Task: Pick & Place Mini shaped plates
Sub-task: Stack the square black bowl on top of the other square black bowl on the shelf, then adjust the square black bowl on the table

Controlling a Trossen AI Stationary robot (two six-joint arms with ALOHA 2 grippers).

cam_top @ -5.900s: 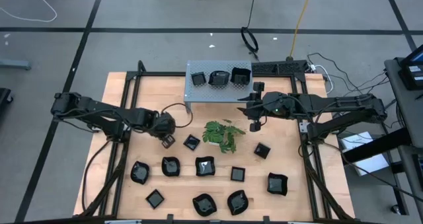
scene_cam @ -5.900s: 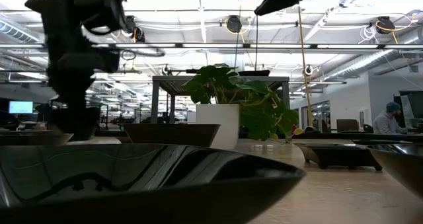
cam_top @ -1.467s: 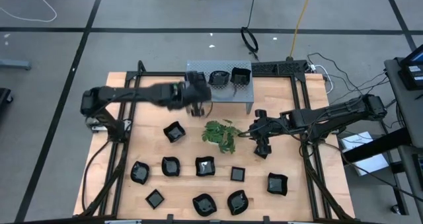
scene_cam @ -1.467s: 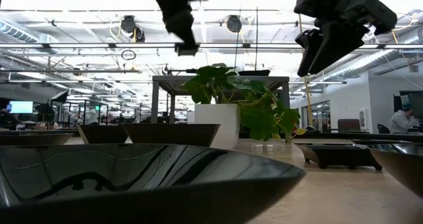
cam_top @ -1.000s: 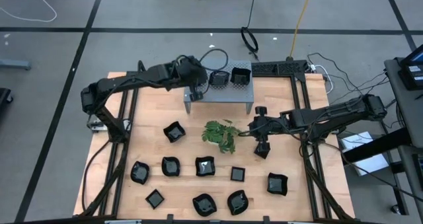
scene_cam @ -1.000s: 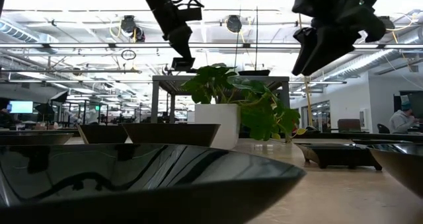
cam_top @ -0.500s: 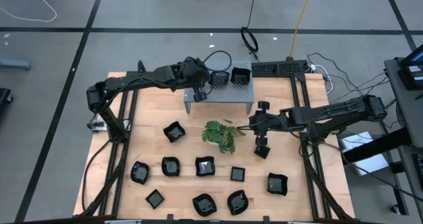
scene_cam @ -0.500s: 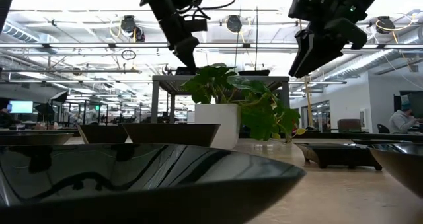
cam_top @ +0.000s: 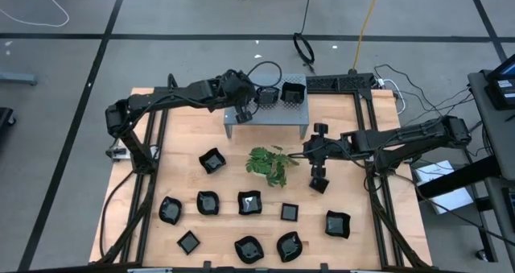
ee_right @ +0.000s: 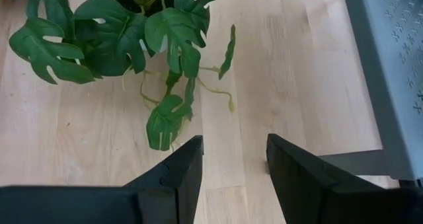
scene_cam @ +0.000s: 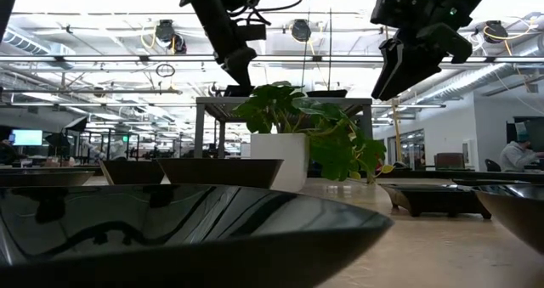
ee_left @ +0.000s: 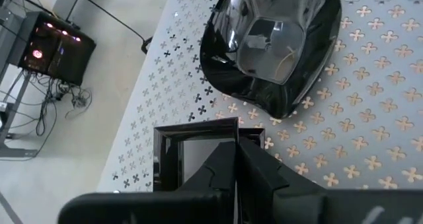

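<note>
Placing in progress: square plate pinched by closed left gripper on grey stand, beside wavy plate. Release should be level, clear of it. Right gripper open, empty, poised over bare table.

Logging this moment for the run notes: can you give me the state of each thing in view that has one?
Left pincer: over the stand, shut on the square plate.
Square plate: held, at the stand's top.
Wavy-rimmed plate: resting on the stand, upright.
Perforated stand: standing on the table, carrying plates.
Right pincer: open, empty, above bare table beside the plant.
Plant: upright, untouched.
Plates on table: lying flat.
</note>
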